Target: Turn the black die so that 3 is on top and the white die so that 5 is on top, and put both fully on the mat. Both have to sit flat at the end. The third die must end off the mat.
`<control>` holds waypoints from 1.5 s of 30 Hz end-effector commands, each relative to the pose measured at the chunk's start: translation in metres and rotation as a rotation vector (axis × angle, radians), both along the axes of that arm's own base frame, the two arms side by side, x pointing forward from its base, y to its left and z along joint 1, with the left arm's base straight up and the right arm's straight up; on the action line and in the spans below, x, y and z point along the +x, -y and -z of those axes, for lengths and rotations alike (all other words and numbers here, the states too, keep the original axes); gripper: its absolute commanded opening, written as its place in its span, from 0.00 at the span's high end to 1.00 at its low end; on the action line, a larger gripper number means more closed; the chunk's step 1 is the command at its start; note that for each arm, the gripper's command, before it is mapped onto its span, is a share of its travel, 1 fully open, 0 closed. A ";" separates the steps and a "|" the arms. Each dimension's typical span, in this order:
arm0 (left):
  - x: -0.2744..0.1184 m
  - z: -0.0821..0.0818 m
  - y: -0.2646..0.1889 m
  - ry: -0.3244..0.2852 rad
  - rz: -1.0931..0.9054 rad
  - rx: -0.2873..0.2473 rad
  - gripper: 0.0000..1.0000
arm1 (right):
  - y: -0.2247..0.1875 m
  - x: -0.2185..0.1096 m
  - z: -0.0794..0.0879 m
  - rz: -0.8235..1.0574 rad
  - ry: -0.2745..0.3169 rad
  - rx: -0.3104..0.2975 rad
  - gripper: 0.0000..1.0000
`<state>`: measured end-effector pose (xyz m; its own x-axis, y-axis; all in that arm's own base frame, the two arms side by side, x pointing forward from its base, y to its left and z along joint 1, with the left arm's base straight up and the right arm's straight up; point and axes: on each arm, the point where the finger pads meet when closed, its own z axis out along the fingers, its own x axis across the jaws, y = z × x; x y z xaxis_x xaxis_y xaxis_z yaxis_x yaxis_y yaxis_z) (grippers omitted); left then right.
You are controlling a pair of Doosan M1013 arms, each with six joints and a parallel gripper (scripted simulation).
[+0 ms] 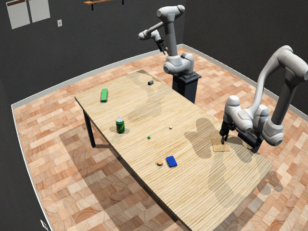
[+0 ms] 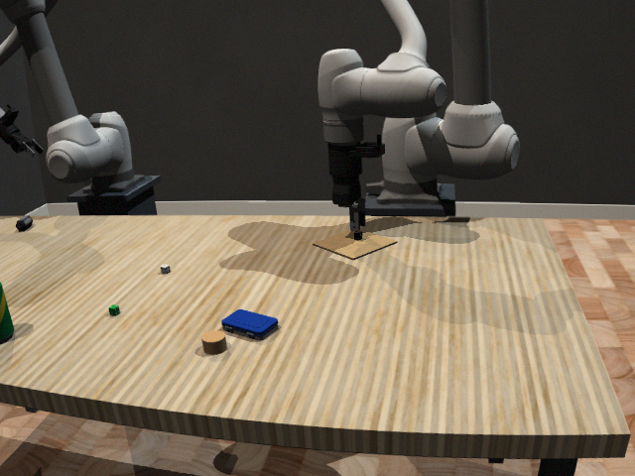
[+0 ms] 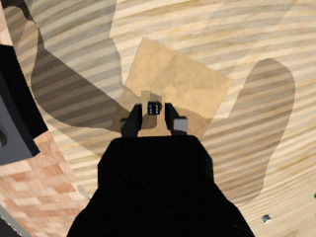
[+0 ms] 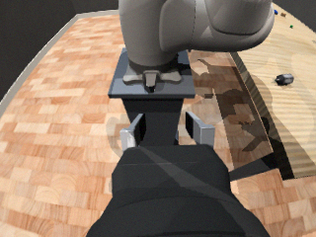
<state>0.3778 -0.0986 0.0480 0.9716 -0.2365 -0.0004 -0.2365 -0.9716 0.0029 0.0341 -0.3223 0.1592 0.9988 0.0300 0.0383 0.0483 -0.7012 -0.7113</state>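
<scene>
Black die [image 2: 357, 236] [image 3: 154, 108]: on mat [image 1: 216, 148] [image 2: 352, 251] [image 3: 197, 81], between left tool's [image 1: 224, 139] [image 2: 357, 229] [image 3: 155, 115] parted, unclenched fingers | right tool [image 1: 165, 51] [image 2: 36, 147] [image 4: 167, 127] released, well away | likely light, stiff, hardly fragile; pinch opposite side faces squarely

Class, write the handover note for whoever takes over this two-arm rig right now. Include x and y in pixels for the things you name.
Left pincer [image 1: 224, 139] [image 2: 357, 227] [image 3: 154, 107]: part-open, fingers either side of the small black die, gaps showing.
Right pincer [image 1: 165, 51] [image 2: 36, 148] [image 4: 166, 120]: open, empty, away from the table.
Black die [image 1: 222, 143] [image 2: 357, 235] [image 3: 154, 108]: appears on the square tan mat [image 1: 216, 147] [image 2: 353, 251] [image 3: 188, 74]; top number unclear.
Small white die [image 1: 170, 128] [image 2: 165, 269] [image 3: 267, 218]: off the mat, number unreadable.
Done: small green die [image 1: 148, 137] [image 2: 114, 309] is off the mat.
Left: check black shows 3; set white on the mat, 5 up, flat.
</scene>
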 end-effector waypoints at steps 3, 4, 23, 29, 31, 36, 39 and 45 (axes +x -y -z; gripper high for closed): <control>0.000 -0.016 0.001 0.001 0.003 0.003 0.36 | 0.001 -0.002 0.000 -0.003 0.000 -0.007 0.00; 0.000 -0.020 0.001 0.001 0.003 0.003 0.36 | 0.001 -0.002 0.000 -0.003 0.000 -0.007 0.00; -0.001 -0.054 0.000 -0.009 0.003 -0.023 0.36 | 0.001 -0.002 0.000 -0.003 0.000 -0.007 0.00; 0.000 -0.054 -0.001 -0.031 0.003 -0.126 0.36 | 0.001 -0.002 0.000 -0.003 0.000 -0.007 0.00; -0.001 -0.053 -0.002 -0.050 0.003 -0.184 0.36 | 0.001 -0.002 0.000 -0.003 0.000 -0.007 0.00; 0.001 -0.053 -0.004 -0.061 0.003 -0.252 0.36 | 0.001 -0.002 0.000 -0.003 0.000 -0.007 0.00; 0.001 -0.053 -0.005 -0.063 0.003 -0.256 0.36 | 0.001 -0.002 0.000 -0.003 0.000 -0.007 0.00; 0.000 -0.052 -0.006 -0.085 0.003 -0.328 0.36 | 0.001 -0.002 0.000 -0.003 0.000 -0.007 0.00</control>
<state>0.3777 -0.0942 0.1012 0.9706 -0.2406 0.0024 -0.2312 -0.9300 0.2858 0.0341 -0.3223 0.1592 0.9988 0.0300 0.0383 0.0483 -0.7012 -0.7113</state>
